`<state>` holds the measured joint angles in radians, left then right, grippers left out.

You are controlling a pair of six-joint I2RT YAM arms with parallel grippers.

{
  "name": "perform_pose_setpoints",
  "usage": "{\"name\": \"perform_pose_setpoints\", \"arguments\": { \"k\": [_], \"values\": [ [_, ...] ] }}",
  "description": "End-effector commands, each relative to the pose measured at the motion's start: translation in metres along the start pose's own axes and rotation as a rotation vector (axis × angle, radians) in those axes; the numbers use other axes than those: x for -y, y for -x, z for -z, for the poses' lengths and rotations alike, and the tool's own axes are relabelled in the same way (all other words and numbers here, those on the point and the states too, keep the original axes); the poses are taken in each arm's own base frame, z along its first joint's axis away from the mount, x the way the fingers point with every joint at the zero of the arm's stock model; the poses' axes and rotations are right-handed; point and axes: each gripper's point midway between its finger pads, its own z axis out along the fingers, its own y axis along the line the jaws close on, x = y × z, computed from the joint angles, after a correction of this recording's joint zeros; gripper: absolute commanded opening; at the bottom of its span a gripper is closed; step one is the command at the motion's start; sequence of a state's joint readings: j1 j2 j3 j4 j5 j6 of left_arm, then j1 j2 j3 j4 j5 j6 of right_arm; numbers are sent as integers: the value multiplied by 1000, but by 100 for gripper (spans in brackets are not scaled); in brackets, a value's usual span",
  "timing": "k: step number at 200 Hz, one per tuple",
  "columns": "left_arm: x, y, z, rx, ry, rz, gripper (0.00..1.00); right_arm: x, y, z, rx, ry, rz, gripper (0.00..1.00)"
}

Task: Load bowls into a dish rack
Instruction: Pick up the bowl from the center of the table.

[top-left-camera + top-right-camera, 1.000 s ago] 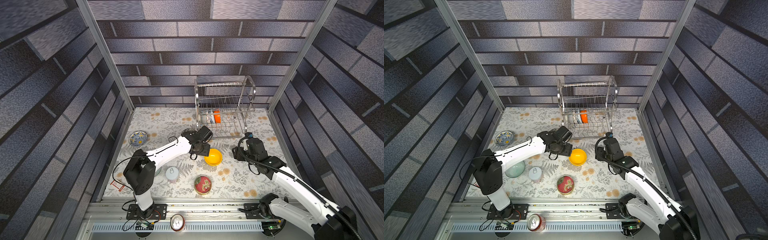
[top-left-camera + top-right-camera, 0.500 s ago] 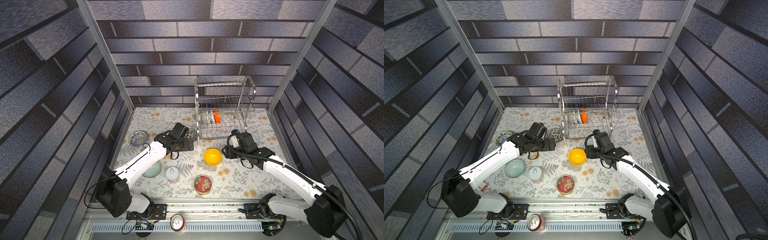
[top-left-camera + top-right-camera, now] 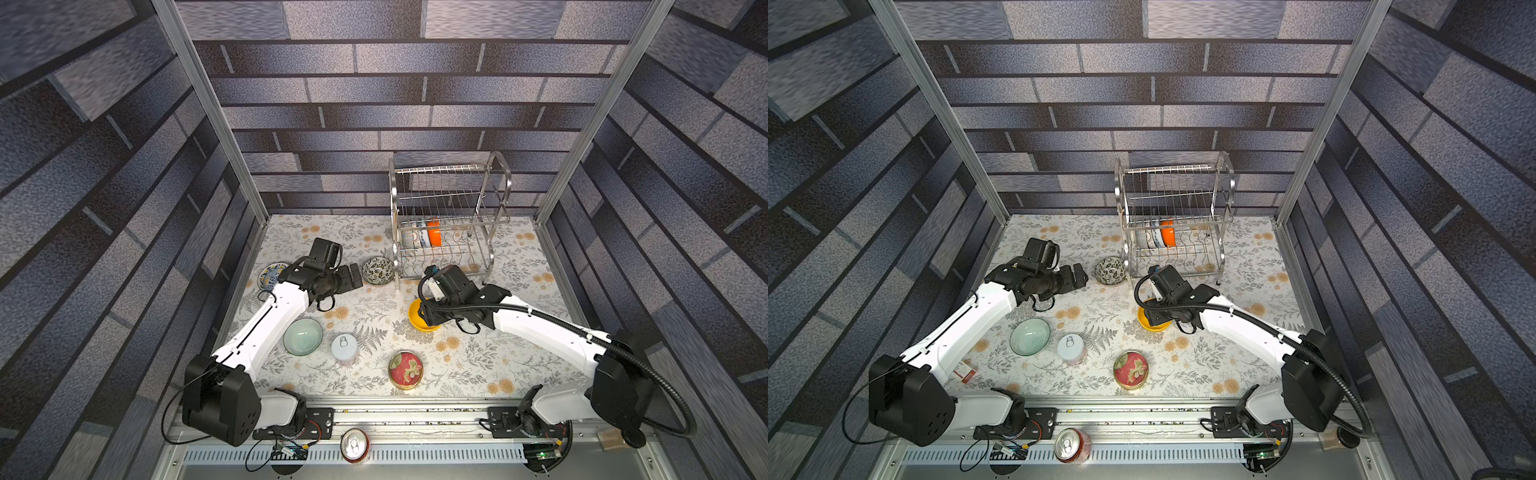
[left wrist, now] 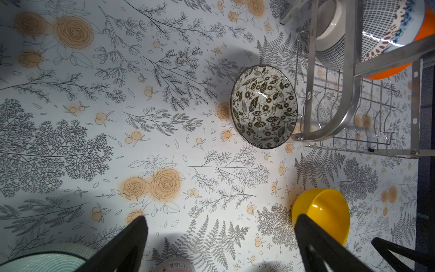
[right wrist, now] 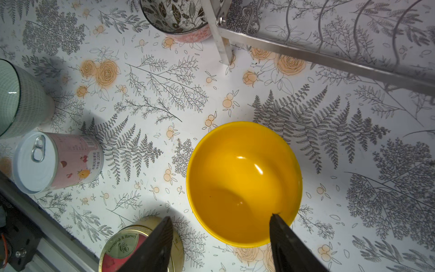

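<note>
Bowls on edge fill the left end of the lower tier of the rack (image 3: 457,224), which stands at the table's far edge: lattice (image 3: 409,239), blue floral (image 3: 422,240), orange (image 3: 434,237). The dark floral bowl (image 3: 377,271) sits on the table, touching the rack's front left foot. The left gripper (image 3: 355,276) is just beside it, jaws wide apart and empty. The right gripper (image 5: 220,217) is also spread, one finger over the inside of the yellow bowl (image 5: 244,179), the other outside its rim. The green bowl (image 3: 303,336) sits toward the front left.
</note>
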<state>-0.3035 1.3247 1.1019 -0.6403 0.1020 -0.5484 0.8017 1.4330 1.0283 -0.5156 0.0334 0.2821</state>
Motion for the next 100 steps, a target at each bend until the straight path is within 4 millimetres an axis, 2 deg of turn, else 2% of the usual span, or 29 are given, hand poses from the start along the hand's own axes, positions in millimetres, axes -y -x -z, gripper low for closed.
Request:
{"name": "perform_pose_setpoints", "arguments": {
  "k": [1,64,100],
  "values": [
    [-11,-7,2,-43,9,-8,100,-8,1,-1,-39,-41,70,67],
    [-36,0,6,-47,49,38,100,-28,-12,-22,-139,-147,209,64],
    [-48,10,11,-31,63,64,100,-28,-19,-35,-191,-200,242,60]
  ]
}}
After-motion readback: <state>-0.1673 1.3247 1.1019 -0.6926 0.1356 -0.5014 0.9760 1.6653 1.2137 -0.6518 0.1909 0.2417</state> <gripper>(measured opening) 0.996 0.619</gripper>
